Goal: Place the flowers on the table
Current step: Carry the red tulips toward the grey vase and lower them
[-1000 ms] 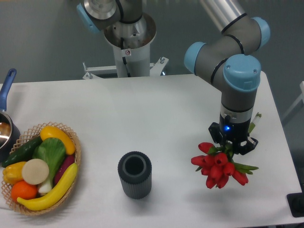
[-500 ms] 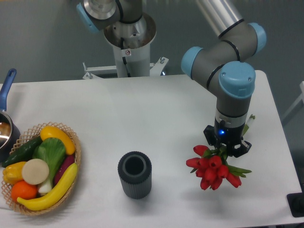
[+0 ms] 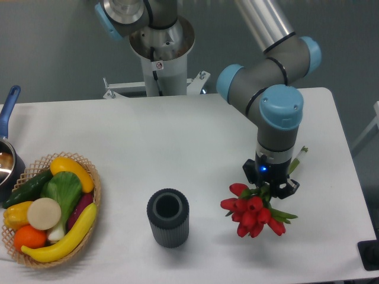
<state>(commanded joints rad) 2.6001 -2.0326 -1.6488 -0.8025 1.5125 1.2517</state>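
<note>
The flowers (image 3: 251, 212), a bunch of red tulips with green leaves, hang over the right part of the white table (image 3: 177, 142). Their heads point toward the front edge, and a stem end pokes out behind the wrist at the upper right. My gripper (image 3: 269, 186) is shut on the stems just above the blooms, fingers pointing down. Whether the blooms touch the tabletop I cannot tell.
A dark ribbed vase (image 3: 168, 216) stands upright left of the flowers. A wicker basket (image 3: 95, 195) of fruit and vegetables sits at the front left, with a blue-handled pot (image 3: 7, 151) at the left edge. The robot base (image 3: 160, 53) rises behind the table.
The arm has carried the flowers leftward, toward the vase, and slightly forward. The grip on the stems is unchanged.
</note>
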